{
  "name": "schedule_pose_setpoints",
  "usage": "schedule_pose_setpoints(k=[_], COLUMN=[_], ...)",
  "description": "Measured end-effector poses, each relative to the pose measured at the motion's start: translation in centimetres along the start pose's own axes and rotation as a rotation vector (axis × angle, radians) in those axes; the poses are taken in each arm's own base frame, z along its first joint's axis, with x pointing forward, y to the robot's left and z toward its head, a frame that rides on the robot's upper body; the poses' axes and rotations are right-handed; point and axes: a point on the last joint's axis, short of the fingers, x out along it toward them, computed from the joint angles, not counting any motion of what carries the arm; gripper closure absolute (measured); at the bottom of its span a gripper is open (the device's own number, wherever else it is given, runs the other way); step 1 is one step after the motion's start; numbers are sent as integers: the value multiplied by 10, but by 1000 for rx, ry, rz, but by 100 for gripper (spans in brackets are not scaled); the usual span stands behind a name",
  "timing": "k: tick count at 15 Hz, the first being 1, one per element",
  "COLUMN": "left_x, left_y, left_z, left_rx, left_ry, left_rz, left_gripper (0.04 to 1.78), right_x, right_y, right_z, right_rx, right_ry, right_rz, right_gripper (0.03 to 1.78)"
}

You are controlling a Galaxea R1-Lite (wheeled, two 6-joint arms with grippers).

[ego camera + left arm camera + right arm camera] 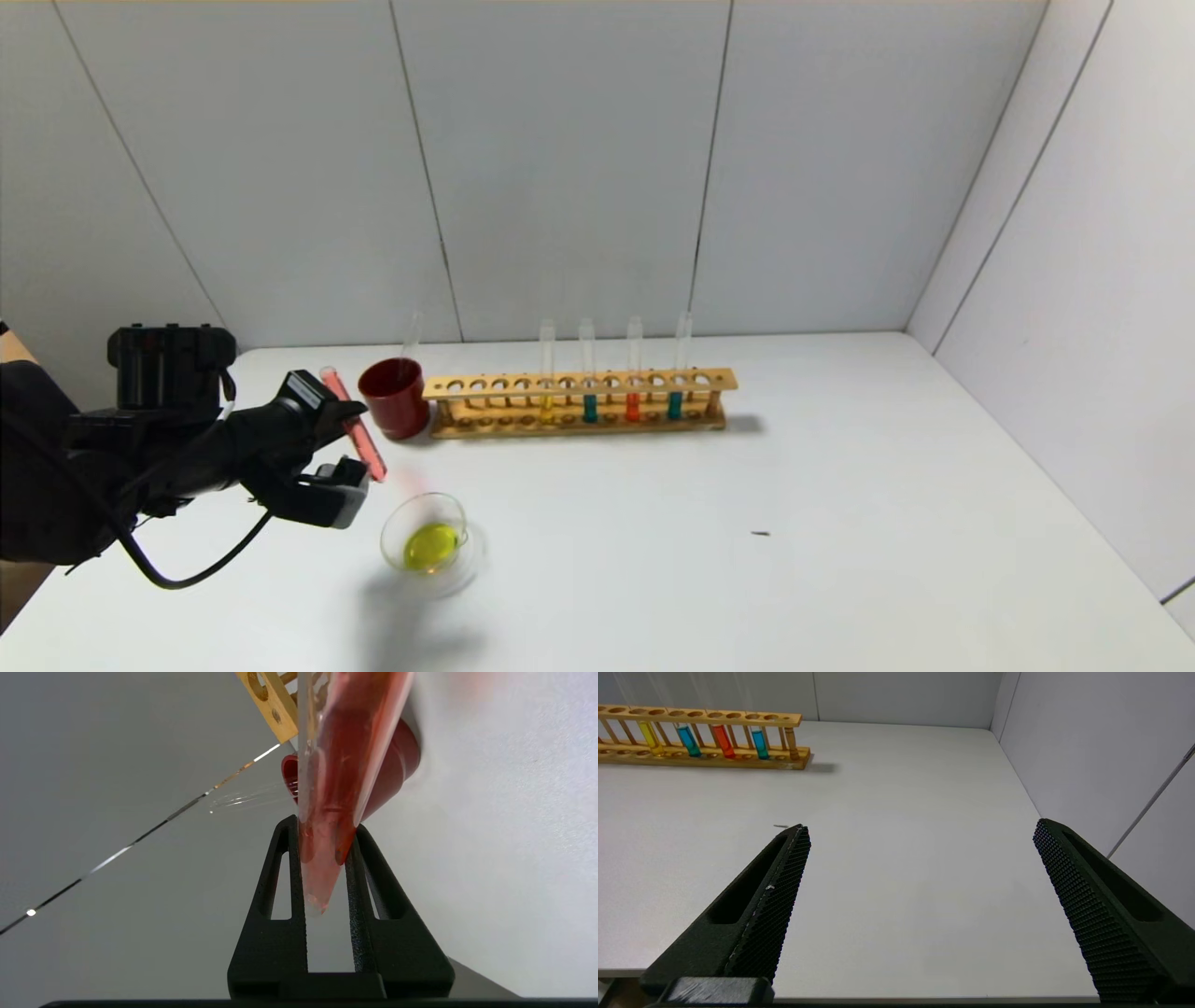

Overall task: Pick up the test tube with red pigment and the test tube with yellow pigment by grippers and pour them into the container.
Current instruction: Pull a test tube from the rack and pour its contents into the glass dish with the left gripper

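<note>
Gripping: left gripper (pixel 341 448) clamped on the test tube with red pigment (pixel 355 437), jaws pinching it near its rounded end.
Tube pose: tilted, mouth lowered toward the container (pixel 427 534), red liquid spread along its length; tip above and just left of the dish rim, apart from it.
Container: on the white table (pixel 747 523), yellow liquid pooled inside.
Behind: dark red cup (pixel 394 398) holding an emptied tube (pixel 411 338), touching the wooden rack (pixel 579 403).
Right gripper (pixel 920 905): jaws spread wide, holding nothing, over bare table near the right wall.
</note>
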Motion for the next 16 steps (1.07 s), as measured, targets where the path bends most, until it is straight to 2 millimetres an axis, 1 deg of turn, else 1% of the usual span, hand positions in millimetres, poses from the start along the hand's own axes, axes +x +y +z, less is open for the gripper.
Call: schedule_pose_setpoints(k=[3,12,16], left_x=[3,10,11], left_y=[0,0,5], left_z=[-2,-3,-5], left_rx=[52,90,126], left_ry=[-3,-7,0], left_rz=[-1,-4,14], left_gripper=[151,151,151], right_x=[0,0,0], right_y=[0,0,0], right_z=[0,0,0], right_rx=[0,0,0], right_ry=[0,0,0], right_rz=[0,0,0], right_gripper=[6,6,6])
